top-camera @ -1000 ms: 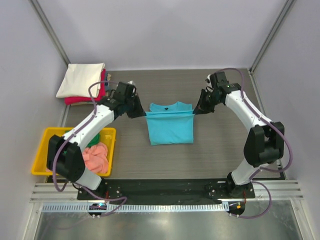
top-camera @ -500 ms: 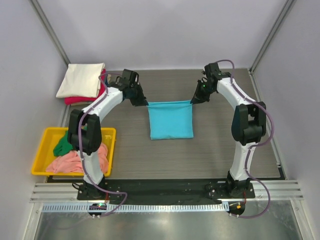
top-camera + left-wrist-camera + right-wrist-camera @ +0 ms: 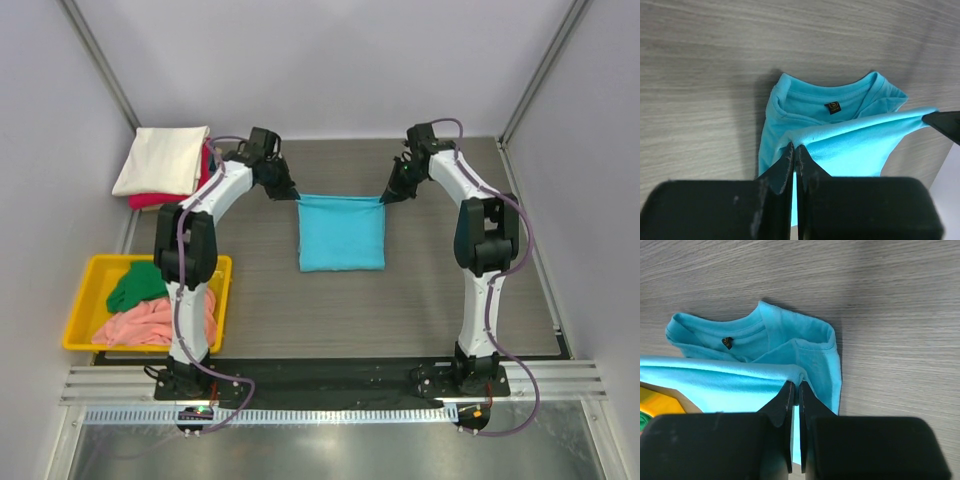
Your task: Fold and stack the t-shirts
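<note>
A turquoise t-shirt [image 3: 341, 232] lies in the middle of the table, its lower half pulled over the upper half as a taut sheet. My left gripper [image 3: 294, 196] is shut on the sheet's far left corner and my right gripper [image 3: 385, 197] is shut on its far right corner. In the left wrist view the left gripper [image 3: 794, 146] pinches the turquoise hem [image 3: 860, 137] above the collar with its black label [image 3: 834, 106]. The right wrist view shows the right gripper [image 3: 794, 384] pinching the same hem [image 3: 720, 371] over the collar [image 3: 720, 335].
A folded cream-white shirt [image 3: 162, 159] lies on a red one [image 3: 165, 197] at the far left. A yellow tray [image 3: 90, 275] at the near left holds a green shirt [image 3: 138, 284] and a salmon-pink one [image 3: 152, 322]. Frame posts stand at the far corners.
Both grippers carried the turquoise hem away from the arm bases, over the collar, which the top view no longer shows. The arms stretched out further and the fold flattened.
</note>
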Available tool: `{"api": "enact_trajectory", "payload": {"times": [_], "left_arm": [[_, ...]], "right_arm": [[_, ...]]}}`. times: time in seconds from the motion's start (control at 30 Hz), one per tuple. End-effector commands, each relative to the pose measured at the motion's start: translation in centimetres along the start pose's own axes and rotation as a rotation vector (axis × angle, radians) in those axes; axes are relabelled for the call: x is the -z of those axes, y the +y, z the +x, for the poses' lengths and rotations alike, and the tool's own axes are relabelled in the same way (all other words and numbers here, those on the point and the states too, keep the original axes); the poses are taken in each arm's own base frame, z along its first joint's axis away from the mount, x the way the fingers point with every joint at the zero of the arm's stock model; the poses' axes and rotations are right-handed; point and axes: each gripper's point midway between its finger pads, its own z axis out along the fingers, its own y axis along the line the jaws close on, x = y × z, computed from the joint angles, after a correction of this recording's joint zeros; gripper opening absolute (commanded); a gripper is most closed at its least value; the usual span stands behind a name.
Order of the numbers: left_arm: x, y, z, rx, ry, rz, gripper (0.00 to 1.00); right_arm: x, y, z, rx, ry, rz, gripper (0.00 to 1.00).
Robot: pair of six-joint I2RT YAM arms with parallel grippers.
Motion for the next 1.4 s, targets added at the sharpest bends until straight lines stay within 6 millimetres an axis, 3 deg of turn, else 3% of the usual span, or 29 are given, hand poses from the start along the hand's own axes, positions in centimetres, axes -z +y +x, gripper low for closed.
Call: {"api": "enact_trajectory", "payload": {"times": [0.0, 0.2, 0.27, 0.3, 0.37, 0.4, 0.47, 0.5, 0.53, 0.6, 0.63, 0.7, 0.83, 0.97, 1.13, 1.17, 1.2, 1.27, 1.3, 1.33, 1.37], "left_arm": [[0.4, 0.2, -1.9, -0.015, -0.023, -0.002, 0.00], [-1.9, 0.4, -2.7, -0.007, 0.002, 0.001, 0.02], [-2.0, -1.4, -3.7, -0.041, -0.001, 0.073, 0.06], [-3.2, -1.2, -3.5, -0.045, 0.024, 0.086, 0.14], [-2.5, -2.5, -4.3, -0.076, 0.028, 0.121, 0.28], [-1.9, -3.0, -4.5, -0.086, 0.017, 0.128, 0.42], [-1.1, -3.0, -5.0, -0.099, -0.024, 0.125, 0.50], [0.8, -3.7, -5.8, -0.111, -0.083, 0.125, 0.56], [1.4, -3.6, -6.0, -0.113, -0.107, 0.125, 0.59], [1.3, -2.8, -5.4, -0.106, -0.132, 0.126, 0.62], [2.4, -3.4, -5.5, -0.114, -0.156, 0.148, 0.62], [2.1, -2.8, -4.8, -0.117, -0.167, 0.180, 0.63], [0.5, -2.4, -3.3, -0.116, -0.142, 0.240, 0.63], [-1.4, -2.6, -2.7, -0.126, -0.157, 0.321, 0.62], [-4.2, -2.3, -2.4, -0.135, -0.139, 0.343, 0.62], [-5.1, -2.0, -1.9, -0.128, -0.120, 0.350, 0.62], [-5.5, -2.0, -1.9, -0.122, -0.116, 0.362, 0.62], [-6.1, -2.5, -1.9, -0.115, -0.118, 0.393, 0.62], [-7.0, -2.0, -1.4, -0.109, -0.102, 0.384, 0.62], [-7.3, -2.2, -1.1, -0.114, -0.096, 0.389, 0.62], [-7.6, -2.2, -0.8, -0.113, -0.091, 0.387, 0.62]], "right_arm": [[1.5, -0.5, -2.7, -0.008, -0.082, 0.027, 0.01], [0.9, -1.5, -3.6, -0.039, -0.095, 0.050, 0.01], [0.6, -2.4, -4.0, -0.064, -0.103, 0.078, 0.01], [0.0, -2.9, -4.0, -0.073, -0.098, 0.093, 0.01], [-0.5, -3.4, -4.5, -0.095, -0.107, 0.109, 0.04], [-1.3, -3.7, -5.0, -0.100, -0.109, 0.114, 0.05], [-1.8, -4.6, -5.8, -0.141, -0.117, 0.122, 0.06], [-2.1, -5.0, -6.3, -0.157, -0.125, 0.127, 0.06], [-3.0, -5.7, -6.3, -0.171, -0.115, 0.135, 0.08], [-3.7, -5.8, -7.0, -0.153, -0.123, 0.128, 0.34], [-4.2, -6.2, -6.9, -0.153, -0.113, 0.134, 0.43], [-4.7, -7.2, -6.6, -0.158, -0.105, 0.159, 0.57], [-3.1, -7.6, -7.6, -0.131, -0.154, 0.199, 0.66], [0.8, -6.9, -8.1, -0.108, -0.220, 0.212, 0.67], [3.2, -7.2, -5.0, -0.085, -0.225, 0.213, 0.68], [2.8, -8.2, -3.1, -0.095, -0.194, 0.235, 0.68], [4.6, -7.7, -3.2, -0.084, -0.233, 0.226, 0.68], [5.6, -8.0, -2.6, -0.074, -0.260, 0.241, 0.69], [5.4, -8.8, -1.2, -0.080, -0.242, 0.262, 0.70], [7.2, -8.9, -2.0, -0.078, -0.315, 0.285, 0.72], [7.1, -9.4, -1.0, -0.086, -0.311, 0.297, 0.77]]}}
